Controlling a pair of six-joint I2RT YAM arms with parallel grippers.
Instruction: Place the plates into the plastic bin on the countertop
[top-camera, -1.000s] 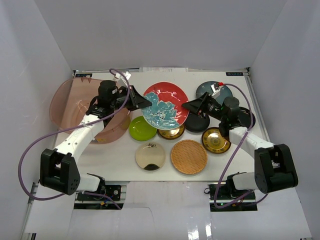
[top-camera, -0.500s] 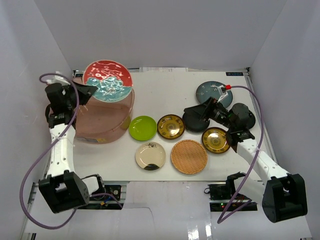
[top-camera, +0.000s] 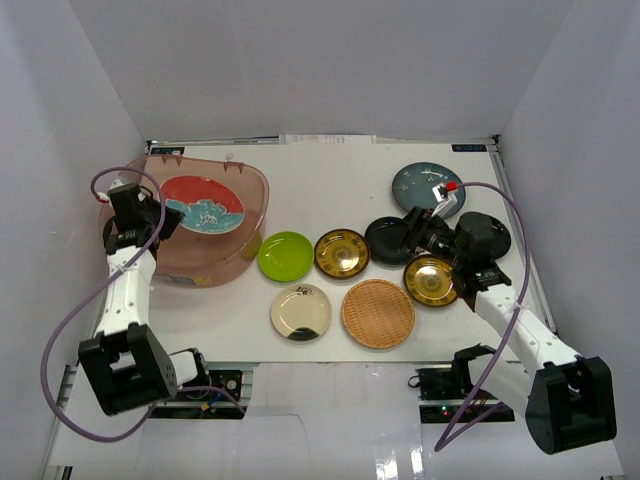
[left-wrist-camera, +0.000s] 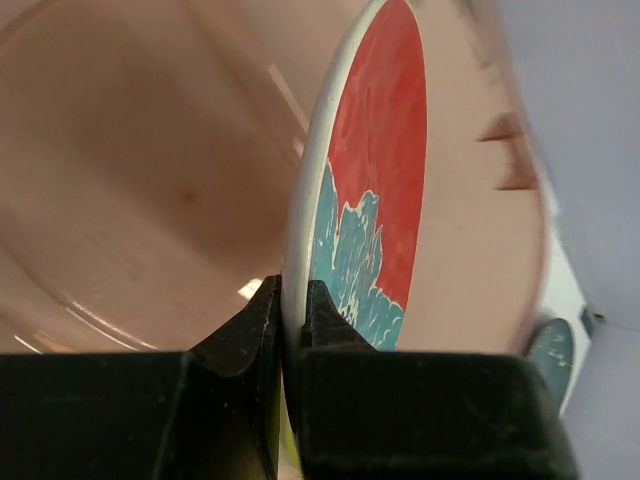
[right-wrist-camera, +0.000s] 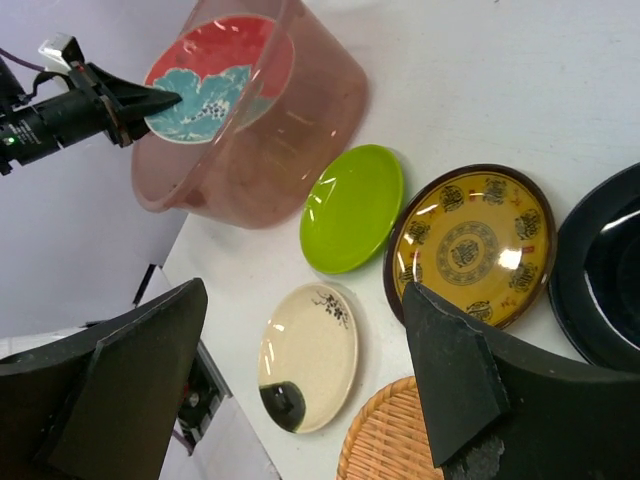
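Note:
The red-and-teal floral plate (top-camera: 202, 203) is inside the translucent pinkish-brown plastic bin (top-camera: 250, 180) at the left of the white countertop (top-camera: 330, 170). My left gripper (top-camera: 160, 215) is shut on the plate's left rim. In the left wrist view the jaws (left-wrist-camera: 292, 300) pinch the rim of the plate (left-wrist-camera: 375, 180), with the bin wall (left-wrist-camera: 130, 150) behind. My right gripper (top-camera: 415, 232) is wide open and empty above the black plate (top-camera: 390, 240). In the right wrist view the cream plate (right-wrist-camera: 305, 355) shows farther off between the open jaws.
On the countertop lie a lime green plate (top-camera: 286, 255), two gold patterned plates (top-camera: 342, 252) (top-camera: 432, 279), a cream plate (top-camera: 301, 311), a woven tan plate (top-camera: 378, 313), a teal plate (top-camera: 425, 186) and another black plate (top-camera: 495, 232) under the right arm. White walls stand around.
My left arm carried the floral plate from mid-table, up over the bin, then lowered it inside. My right gripper let go of that plate and drew back to the right.

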